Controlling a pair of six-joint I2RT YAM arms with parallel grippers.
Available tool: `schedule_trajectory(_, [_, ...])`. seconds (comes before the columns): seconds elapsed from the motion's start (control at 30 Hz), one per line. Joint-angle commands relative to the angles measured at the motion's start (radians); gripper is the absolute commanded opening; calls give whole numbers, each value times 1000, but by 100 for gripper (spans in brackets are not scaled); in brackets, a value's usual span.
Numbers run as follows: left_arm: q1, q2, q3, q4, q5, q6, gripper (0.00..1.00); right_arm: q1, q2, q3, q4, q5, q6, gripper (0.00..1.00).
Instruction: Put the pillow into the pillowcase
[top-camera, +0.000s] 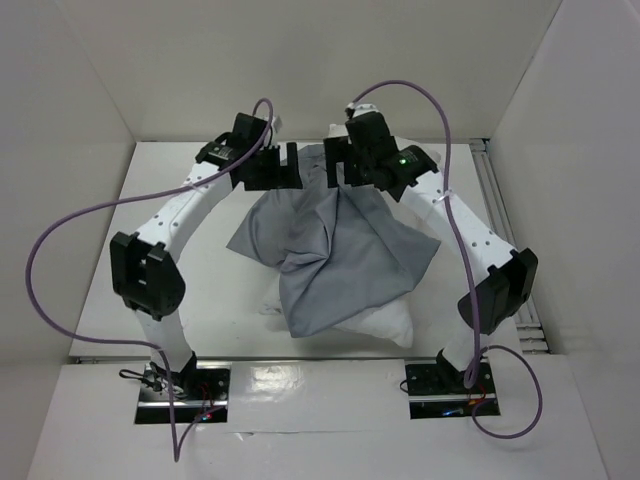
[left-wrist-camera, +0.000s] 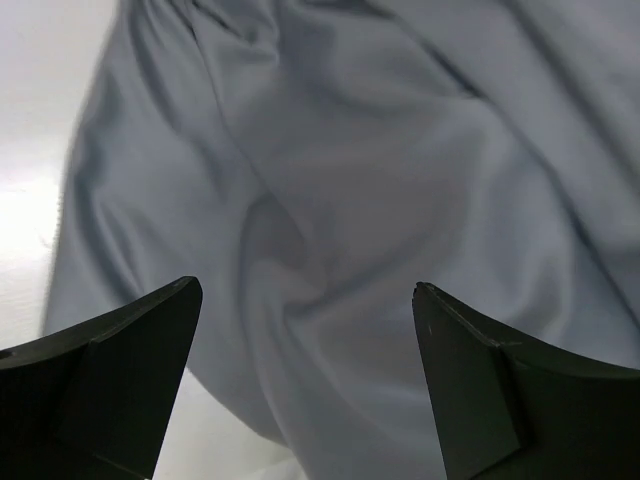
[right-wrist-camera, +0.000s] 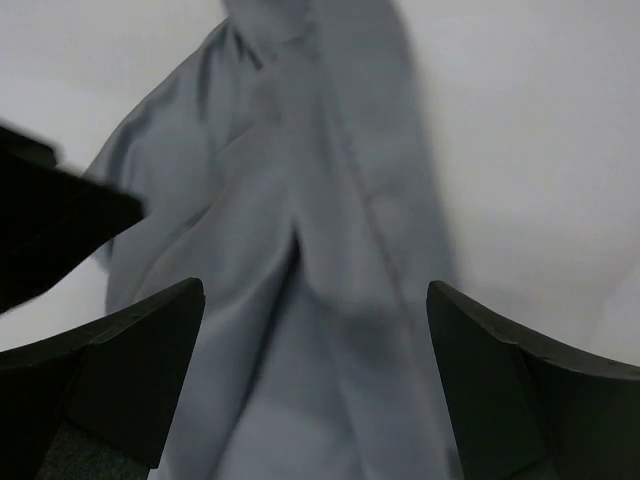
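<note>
Top external vantage: grey pillowcase (top-camera: 340, 250) draped loose over white pillow (top-camera: 385, 325), mid-table (top-camera: 240, 330), bunched up toward the far edge. The pillow's near corners peeking out toward the near edge, and part of it at the far edge too; covered, not yet inside.

Both arms reaching to the far edge, over the cloth's far end. Left gripper (left-wrist-camera: 305, 290): jaws spread wide, nothing between, grey folds below. Right gripper (right-wrist-camera: 315, 288): likewise wide and empty.

Likely trouble:
- Mouth of the sack not discernible among the wrinkles, so easy to pinch both layers together and seal it shut.
- Thin, floppy cloth prone to slipping from a shallow pinch.
- Pulling may drag the pillow along instead of opening the sack.
</note>
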Motion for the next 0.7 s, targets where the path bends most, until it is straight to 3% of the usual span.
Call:
schedule_trajectory(0.0, [64, 48, 10, -1, 147, -67, 100, 62, -65, -17, -68, -65, -20, 99])
schedule_trajectory(0.1, [125, 147, 34, 20, 201, -100, 100, 128, -39, -8, -111, -18, -11, 99])
schedule_trajectory(0.33, [185, 463, 333, -22, 320, -162, 100, 151, 1, 43, -203, 30, 8, 99])
schedule_trajectory(0.4, [185, 496, 353, -46, 360, -152, 98, 160, -13, 43, -235, 39, 31, 99])
schedule_trajectory(0.47, [185, 461, 288, -46, 360, -152, 98, 169, -56, 7, -281, 91, 73, 99])
schedule_trajectory(0.53, [176, 401, 200, -19, 452, -130, 98, 169, -135, -76, -313, 169, 173, 99])
schedule_trajectory(0.57, [164, 311, 87, 4, 480, -130, 98, 160, -172, -108, -313, 178, 202, 99])
schedule_trajectory(0.67, [121, 157, -91, 67, 484, -94, 100, 82, -320, -236, -234, 95, 267, 99])
